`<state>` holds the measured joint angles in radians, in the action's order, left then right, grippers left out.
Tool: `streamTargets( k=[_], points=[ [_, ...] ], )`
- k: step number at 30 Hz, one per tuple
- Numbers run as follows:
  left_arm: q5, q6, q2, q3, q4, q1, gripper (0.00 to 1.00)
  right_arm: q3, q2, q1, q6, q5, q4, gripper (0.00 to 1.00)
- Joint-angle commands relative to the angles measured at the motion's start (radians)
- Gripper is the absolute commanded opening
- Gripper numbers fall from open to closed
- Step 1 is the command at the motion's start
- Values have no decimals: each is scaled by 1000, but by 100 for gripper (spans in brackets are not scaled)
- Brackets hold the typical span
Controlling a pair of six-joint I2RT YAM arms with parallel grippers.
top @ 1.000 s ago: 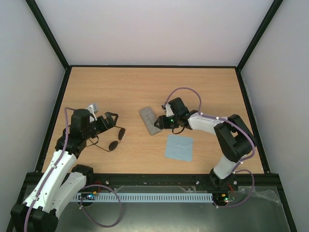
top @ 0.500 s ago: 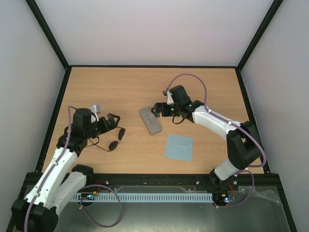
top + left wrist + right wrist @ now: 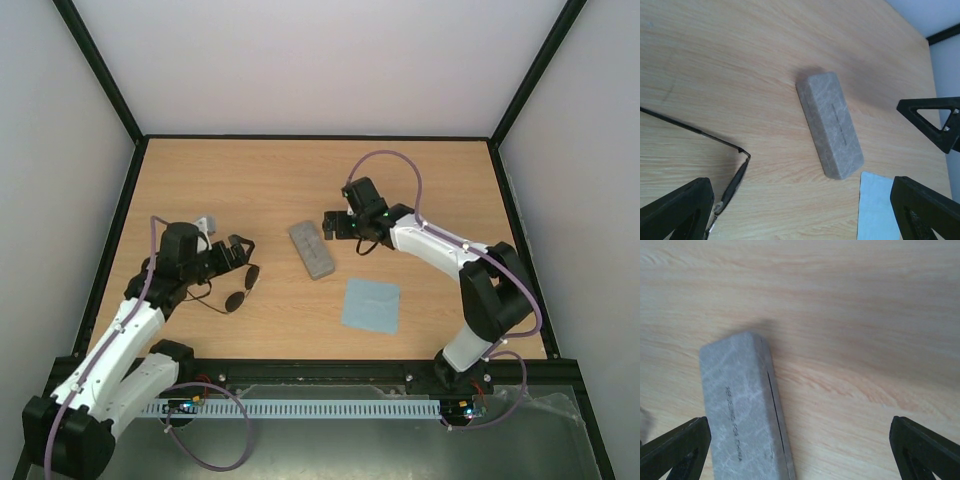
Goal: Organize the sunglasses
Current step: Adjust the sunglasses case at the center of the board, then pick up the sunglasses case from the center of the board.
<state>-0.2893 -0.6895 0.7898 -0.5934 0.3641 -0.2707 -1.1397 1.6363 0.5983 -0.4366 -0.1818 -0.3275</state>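
Observation:
The sunglasses [image 3: 243, 287], a thin dark wire pair with rounded dark lenses, lie unfolded on the table at the left. One temple arm and a hinge of the sunglasses [image 3: 738, 176] show beside my left finger. My left gripper [image 3: 237, 252] hovers just behind them, open and empty, and the left gripper [image 3: 800, 212] frames bare wood. The grey case [image 3: 311, 249] lies shut at mid-table. My right gripper [image 3: 332, 226] hangs open by the case's far end. In the right wrist view the right gripper [image 3: 799, 452] spans the case [image 3: 742, 415] edge and bare wood.
A light blue cloth [image 3: 371, 305] lies flat in front of the case on its right, and the cloth [image 3: 879, 210] shows next to the case [image 3: 830, 131]. A black finger of the right gripper [image 3: 934, 119] shows at that view's right edge. Black frame rails border the table [image 3: 300, 170].
My right gripper has opened, come off the case and drawn back toward the case's far end. The case stays put. My left gripper has edged slightly right.

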Motion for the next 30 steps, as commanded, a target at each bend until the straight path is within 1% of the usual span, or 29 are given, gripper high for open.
streamTargets(
  k=[1, 4, 9, 13, 16, 19, 25, 27, 30],
  points=[
    [-36, 10, 27, -8, -29, -57, 100, 53, -19, 69, -27, 73, -18, 99],
    [-1, 18, 28, -41, -32, -98, 99, 55, 3, 148, -19, 131, -26, 99],
    [15, 52, 100, -109, 54, -106, 100, -55, 75, 239, 35, 193, -109, 98],
    [6, 29, 41, -74, 25, -106, 100, -175, 133, 245, 87, 247, -195, 97],
    [35, -1, 10, -42, 21, -106, 100, -229, 175, 245, 120, 261, -221, 97],
    [27, -32, 15, -27, 0, -111, 100, -246, 203, 245, 137, 227, -222, 97],
    [51, -44, 20, -31, -13, -121, 99, -248, 246, 245, 175, 166, -206, 93],
    [54, -42, 26, -34, -13, -121, 99, -254, 260, 245, 187, 149, -210, 94],
    [58, -40, 37, -35, -14, -121, 100, -265, 285, 245, 191, 173, -226, 95]
  ],
)
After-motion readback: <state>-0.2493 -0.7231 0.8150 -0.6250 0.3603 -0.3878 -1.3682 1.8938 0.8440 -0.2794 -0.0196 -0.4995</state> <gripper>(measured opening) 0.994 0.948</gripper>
